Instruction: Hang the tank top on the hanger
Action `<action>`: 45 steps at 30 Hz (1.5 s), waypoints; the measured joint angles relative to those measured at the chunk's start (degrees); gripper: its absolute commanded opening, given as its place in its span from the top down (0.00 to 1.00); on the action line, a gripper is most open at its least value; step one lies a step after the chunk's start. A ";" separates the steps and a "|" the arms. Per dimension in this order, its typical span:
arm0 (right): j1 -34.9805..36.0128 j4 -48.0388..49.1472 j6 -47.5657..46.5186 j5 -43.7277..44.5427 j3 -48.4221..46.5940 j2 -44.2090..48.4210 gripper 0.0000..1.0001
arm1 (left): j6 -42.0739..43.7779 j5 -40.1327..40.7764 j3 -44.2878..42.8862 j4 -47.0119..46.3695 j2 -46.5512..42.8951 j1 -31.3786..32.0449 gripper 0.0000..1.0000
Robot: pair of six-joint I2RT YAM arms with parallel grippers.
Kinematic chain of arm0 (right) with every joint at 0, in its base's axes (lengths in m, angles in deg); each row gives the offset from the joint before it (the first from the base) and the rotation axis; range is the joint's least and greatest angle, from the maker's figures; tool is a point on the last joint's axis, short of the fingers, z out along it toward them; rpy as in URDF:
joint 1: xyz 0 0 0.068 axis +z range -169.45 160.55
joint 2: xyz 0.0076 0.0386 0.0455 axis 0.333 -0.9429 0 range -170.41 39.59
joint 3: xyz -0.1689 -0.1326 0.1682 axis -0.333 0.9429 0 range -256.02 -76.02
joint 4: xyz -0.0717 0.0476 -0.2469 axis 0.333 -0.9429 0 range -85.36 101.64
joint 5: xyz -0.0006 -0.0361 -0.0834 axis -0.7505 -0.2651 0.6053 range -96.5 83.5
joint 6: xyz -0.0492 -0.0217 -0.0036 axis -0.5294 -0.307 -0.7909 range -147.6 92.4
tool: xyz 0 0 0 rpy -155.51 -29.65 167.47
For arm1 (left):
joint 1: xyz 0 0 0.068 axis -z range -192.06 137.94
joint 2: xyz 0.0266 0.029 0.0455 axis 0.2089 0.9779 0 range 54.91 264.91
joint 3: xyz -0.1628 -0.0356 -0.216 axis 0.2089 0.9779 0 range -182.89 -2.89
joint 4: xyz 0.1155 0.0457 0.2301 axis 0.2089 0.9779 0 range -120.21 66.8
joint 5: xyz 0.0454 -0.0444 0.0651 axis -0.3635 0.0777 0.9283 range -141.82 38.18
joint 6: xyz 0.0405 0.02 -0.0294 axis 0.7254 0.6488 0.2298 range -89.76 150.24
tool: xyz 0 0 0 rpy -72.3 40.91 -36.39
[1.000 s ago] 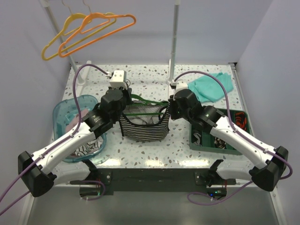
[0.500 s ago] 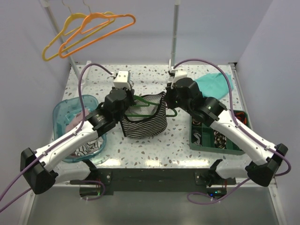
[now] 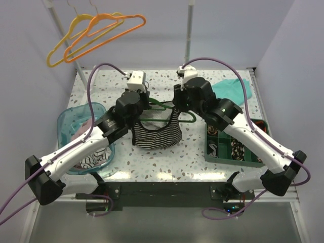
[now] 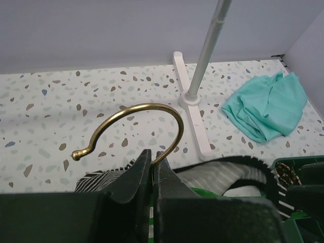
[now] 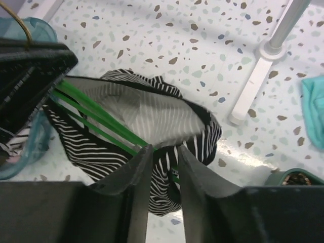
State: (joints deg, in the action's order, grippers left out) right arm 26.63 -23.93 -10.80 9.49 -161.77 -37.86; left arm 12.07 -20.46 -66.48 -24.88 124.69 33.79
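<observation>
The striped tank top [image 3: 157,134] hangs off the table from the green hanger [image 3: 174,110]. In the right wrist view the hanger's green bars [image 5: 96,119] run inside the tank top [image 5: 152,114]. My left gripper [image 3: 143,105] is shut on the base of the hanger's brass hook [image 4: 136,109], with its jaws [image 4: 153,161] pressed together on the wire. My right gripper [image 3: 175,107] is at the top's right shoulder. Its jaws [image 5: 164,148] stand parted, with striped fabric showing through the gap and nothing pinched.
A teal basin [image 3: 68,121] holding garments sits at the left. A green compartment tray [image 3: 210,147] is at the right, and a teal cloth [image 3: 233,88] lies at the back right. Orange and yellow hangers [image 3: 101,30] hang above. The white rack pole [image 3: 188,45] and its foot [image 4: 195,101] stand behind.
The left arm has moved the hanger to the right, and the right arm has drawn the top's shoulder up and to the left. The right gripper's jaws, shut before, have parted and let go of the fabric.
</observation>
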 measured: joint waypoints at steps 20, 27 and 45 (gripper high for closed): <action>-12.66 6.51 -18.51 -40.28 -11.34 3.50 0.42 | 16.68 -17.07 -34.27 13.64 2.43 0.00 1.00; -12.72 5.40 -19.41 -45.88 -15.06 3.10 0.42 | 18.88 -22.21 -40.39 16.87 5.44 0.00 1.00; -12.72 4.70 -12.41 -33.59 -2.64 15.63 0.38 | 17.55 -28.20 -30.51 16.63 7.08 0.00 1.00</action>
State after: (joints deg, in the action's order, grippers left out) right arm 13.91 -19.23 -23.21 -24.10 -164.42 -22.23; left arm 29.62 -48.66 -96.99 -8.25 131.77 33.79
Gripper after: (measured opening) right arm 0.619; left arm 0.053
